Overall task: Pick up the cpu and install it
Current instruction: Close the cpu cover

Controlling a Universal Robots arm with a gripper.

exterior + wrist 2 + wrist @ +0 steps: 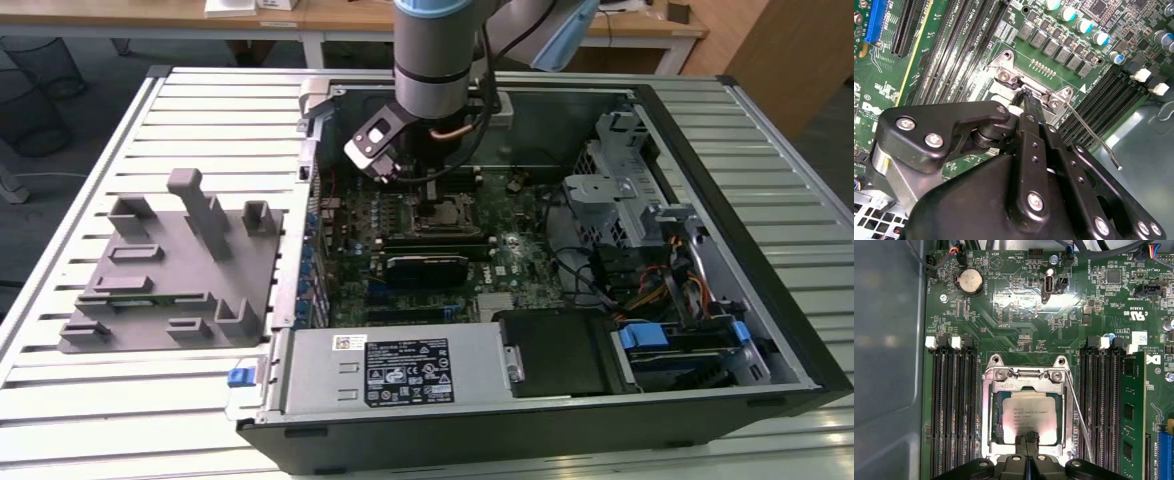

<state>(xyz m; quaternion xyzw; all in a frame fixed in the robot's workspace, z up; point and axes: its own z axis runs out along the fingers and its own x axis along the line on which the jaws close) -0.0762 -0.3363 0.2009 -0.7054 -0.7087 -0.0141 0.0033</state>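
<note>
Silvery cpu [1029,410] sits flat inside the socket frame [988,415] on the motherboard [1019,325]. The tool [1028,437] has its fingers pressed together, tips right at one edge of the chip. I'd go gentle and dead vertical here, since any sideways nudge risks the pins.

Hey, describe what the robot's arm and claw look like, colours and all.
The arm is a silver-grey cylinder with a light blue joint cap and a copper-coloured cable looping at the wrist. The claw is matte black, built of rounded linkage plates studded with silver screws.
</note>
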